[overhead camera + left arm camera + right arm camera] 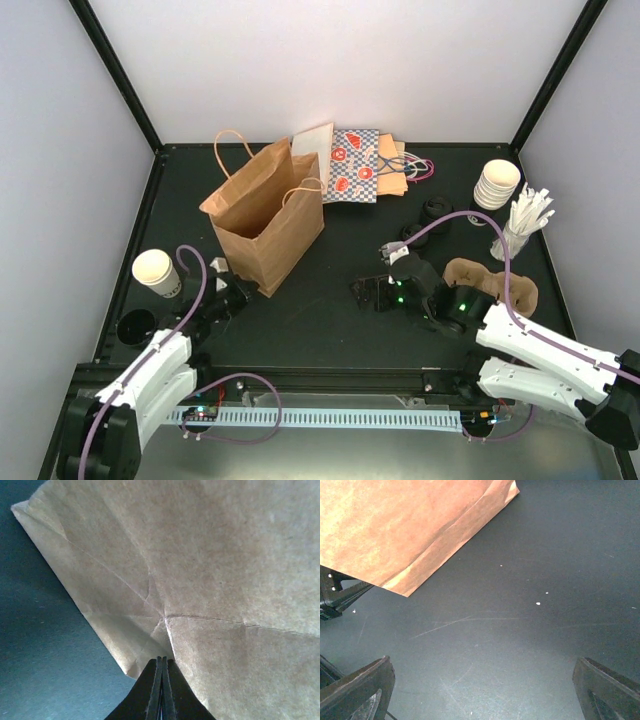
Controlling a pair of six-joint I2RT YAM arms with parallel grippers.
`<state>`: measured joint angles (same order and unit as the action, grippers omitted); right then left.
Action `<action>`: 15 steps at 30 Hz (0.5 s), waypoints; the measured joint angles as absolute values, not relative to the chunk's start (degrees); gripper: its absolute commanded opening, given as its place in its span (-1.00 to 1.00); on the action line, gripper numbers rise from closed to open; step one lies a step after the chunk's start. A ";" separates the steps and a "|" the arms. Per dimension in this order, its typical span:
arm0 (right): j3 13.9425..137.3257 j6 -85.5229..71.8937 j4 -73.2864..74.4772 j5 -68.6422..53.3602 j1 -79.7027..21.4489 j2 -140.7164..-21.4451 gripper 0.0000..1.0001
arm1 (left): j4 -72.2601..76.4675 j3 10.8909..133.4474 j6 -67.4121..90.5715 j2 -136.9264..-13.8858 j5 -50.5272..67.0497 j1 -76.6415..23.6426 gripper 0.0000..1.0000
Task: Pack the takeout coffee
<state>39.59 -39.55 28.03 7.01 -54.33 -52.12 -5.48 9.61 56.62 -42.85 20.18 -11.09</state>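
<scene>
The takeout coffee (153,270) stands near the left edge of the table (320,320), its top showing cream-white from above, with a round black piece (135,325) lying just in front of it. The brown paper bag (265,215) stands open to its right. The left gripper (232,290) sits between cup and bag, its jaws pressed tight together at the bag's lower near corner. The wrist view is too close to tell whether they nip the paper or only touch it. The right gripper (372,292) hangs well above bare table right of the bag, jaws spread wide and holding nothing. Behind its arm lies a cardboard cup carrier (490,280), with two loose black lids (437,207) further back. A stack of cups (497,183) and a holder of stirrers (525,215) stand at the far right, and patterned bags (355,165) lie flat behind the brown one
</scene>
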 measured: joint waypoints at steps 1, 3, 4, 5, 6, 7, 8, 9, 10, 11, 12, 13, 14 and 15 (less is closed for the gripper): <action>39.59 -39.55 28.05 7.03 -54.24 -52.12 1.00 | -4.10 9.50 57.17 -43.70 20.34 -11.49 -0.97; 39.59 -39.55 28.32 7.14 -53.95 -52.12 1.00 | -1.61 9.45 57.93 -45.52 20.73 -12.16 -0.97; 39.59 -39.55 28.49 7.25 -53.80 -52.14 1.00 | -0.21 9.45 58.35 -46.63 20.95 -12.53 -0.97; 39.59 -39.55 28.69 7.35 -53.56 -52.23 1.00 | 1.19 9.45 58.76 -47.81 21.12 -12.97 -0.97; 39.59 -39.55 28.82 7.42 -53.43 -52.31 1.00 | 2.09 9.47 59.00 -48.62 21.23 -13.28 -0.97; 39.59 -39.55 28.99 7.44 -53.28 -52.47 1.00 | 3.18 9.50 59.22 -49.82 21.28 -13.78 -0.97; 39.59 -39.55 29.26 7.46 -53.21 -52.56 1.00 | 3.97 9.56 59.35 -50.72 21.30 -14.20 -0.97; 39.59 -39.55 29.54 7.53 -53.19 -52.62 1.00 | 4.60 9.72 59.44 -51.68 21.28 -14.74 -0.97; 39.59 -39.55 29.80 7.57 -53.19 -52.64 1.00 | 4.99 9.91 59.46 -52.49 21.28 -15.18 -0.97; 39.59 -39.55 30.00 7.62 -53.17 -52.64 1.00 | 5.56 10.17 59.46 -53.32 21.28 -15.57 -0.97; 39.59 -39.55 30.13 7.70 -53.15 -52.64 1.00 | 6.13 10.46 59.46 -54.22 21.28 -15.97 -0.97; 39.59 -39.53 30.28 7.86 -53.10 -52.64 1.00 | 6.37 10.96 59.42 -55.20 21.32 -16.23 -0.97; 39.62 -39.53 30.44 8.03 -53.10 -52.64 1.00 | 6.61 11.66 59.18 -56.38 21.32 -16.38 -0.97; 39.62 -39.48 30.65 8.29 -53.04 -52.64 1.00 | 6.61 12.99 58.87 -58.15 21.39 -16.58 -0.97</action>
